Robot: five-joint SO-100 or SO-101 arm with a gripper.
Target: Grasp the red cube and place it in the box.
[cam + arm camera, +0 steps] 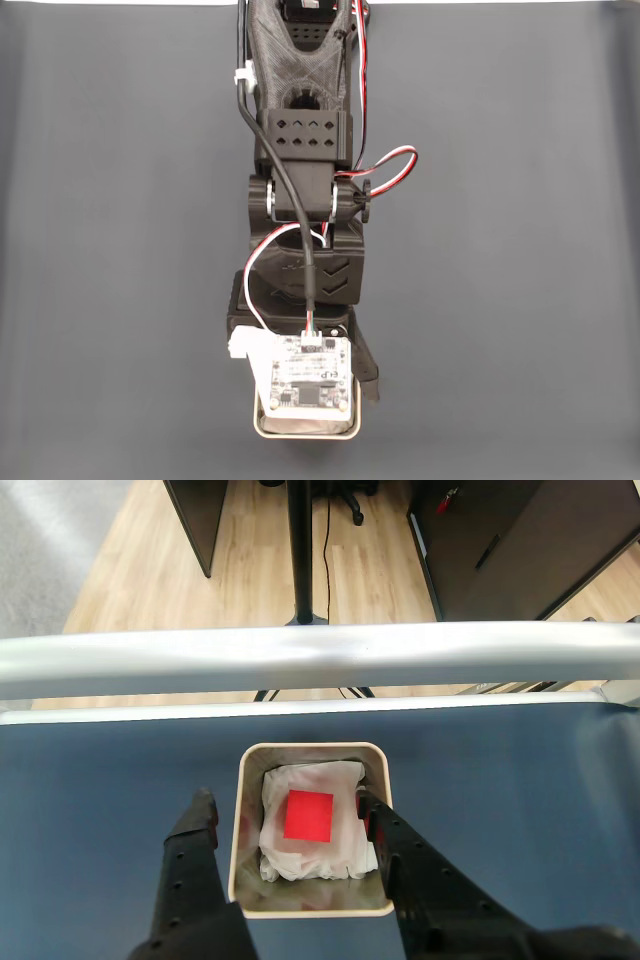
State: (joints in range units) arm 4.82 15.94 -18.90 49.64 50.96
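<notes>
Red cube [308, 815]: lies on crumpled white paper lining inside the box [245, 780], between and just ahead of the gripper's [285, 805] spread fingers, apparently free of both, so judged released. Top face upward, edges roughly square to box walls; no long axis. Jaws straddle the box.

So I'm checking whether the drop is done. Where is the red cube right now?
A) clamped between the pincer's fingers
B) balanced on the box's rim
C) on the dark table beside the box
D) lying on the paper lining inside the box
D: in the wrist view the red cube lies on the white paper inside the box, with the open pincer straddling the box and not touching the cube.
</notes>
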